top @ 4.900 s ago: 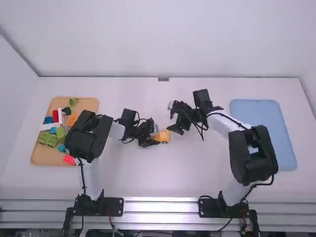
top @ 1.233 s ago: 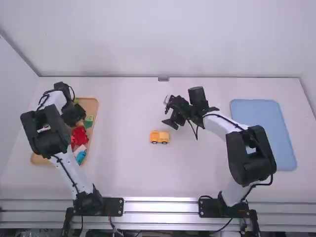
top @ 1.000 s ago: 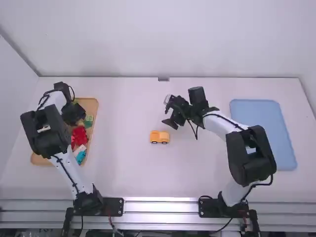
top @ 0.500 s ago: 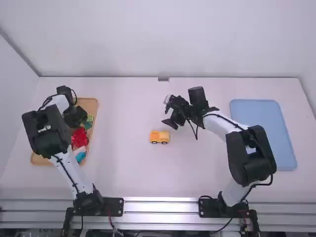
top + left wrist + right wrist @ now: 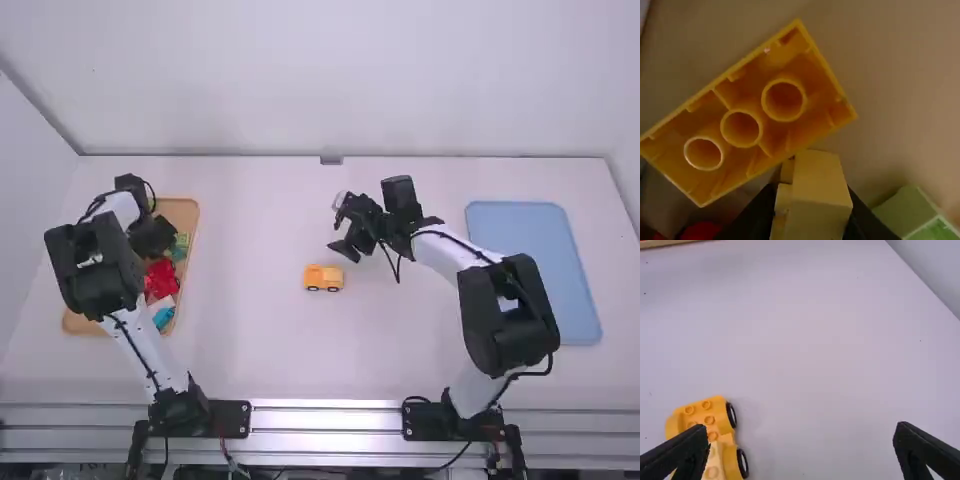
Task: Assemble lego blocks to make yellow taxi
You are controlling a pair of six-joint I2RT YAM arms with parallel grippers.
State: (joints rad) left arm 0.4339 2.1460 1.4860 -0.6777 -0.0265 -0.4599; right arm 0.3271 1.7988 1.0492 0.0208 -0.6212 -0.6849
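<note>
Left gripper (image 5: pixel 809 202), clamped on a pale yellow block (image 5: pixel 819 182), had best rise straight, clear of the upturned brick (image 5: pixel 747 114), before heading just past three o'clock to the wheeled base (image 5: pixel 323 277).

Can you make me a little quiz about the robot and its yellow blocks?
1. How many round tubes are inside the yellow brick whose hollow underside faces the left wrist camera?
2. True or false: the right end effector is open.
3. The left end effector is over: A. the blue tray; B. the tan tray; C. the yellow toy car.

Key: 1. three; 2. true; 3. B
</note>
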